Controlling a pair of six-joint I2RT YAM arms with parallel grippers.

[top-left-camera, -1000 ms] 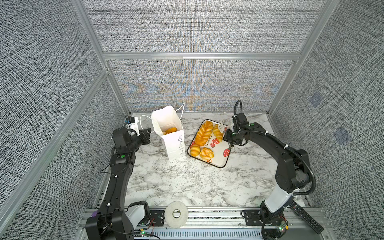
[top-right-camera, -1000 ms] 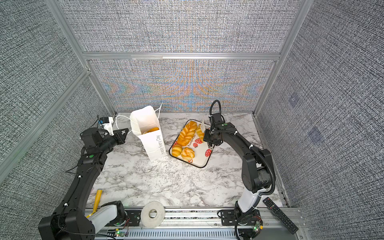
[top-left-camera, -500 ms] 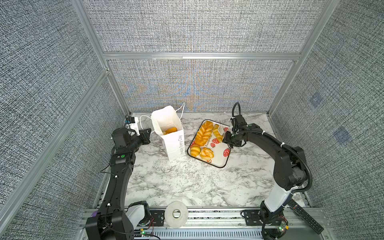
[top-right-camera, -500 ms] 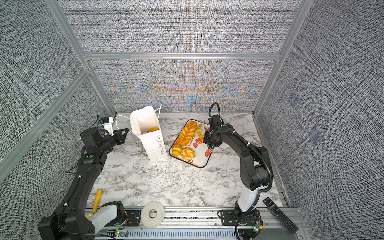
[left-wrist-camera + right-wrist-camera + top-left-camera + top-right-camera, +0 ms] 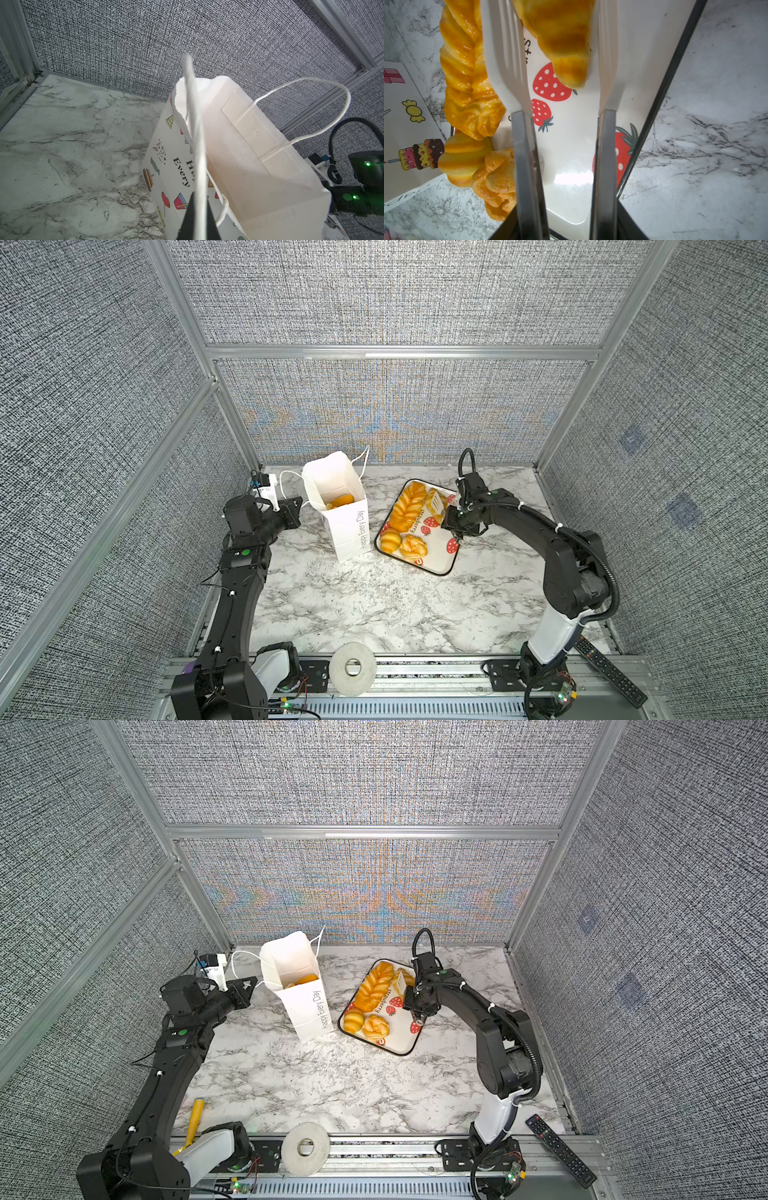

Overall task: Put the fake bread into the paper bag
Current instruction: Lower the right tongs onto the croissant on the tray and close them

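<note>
Where top views blur them, wrist views show right fingers (image 5: pixel 506 62) open around croissant (image 5: pixel 562 37), left fingers (image 5: pixel 211 226) pinching cord (image 5: pixel 195 124).

Both arms read matte black in both top views: left arm (image 5: pixel 232 605) at 8 o'clock, right arm (image 5: pixel 552 556) at 4. Each has a white shell (image 5: pixel 557 632) on its lowest link and a green dot (image 5: pixel 245 552) on the casing. The right one carries ribbed black conduit (image 5: pixel 602 568), white cable ties (image 5: pixel 559 526) and a black cable loop (image 5: pixel 465 460) at the wrist. I see a white camera mount (image 5: pixel 266 489) with a blue plug on the left wrist. The right pincer (image 5: pixel 437 506) has white ribbed fingers (image 5: pixel 506 62) on grey metal blades. The left pincer (image 5: pixel 296 506) is black and wedge-shaped.
</note>
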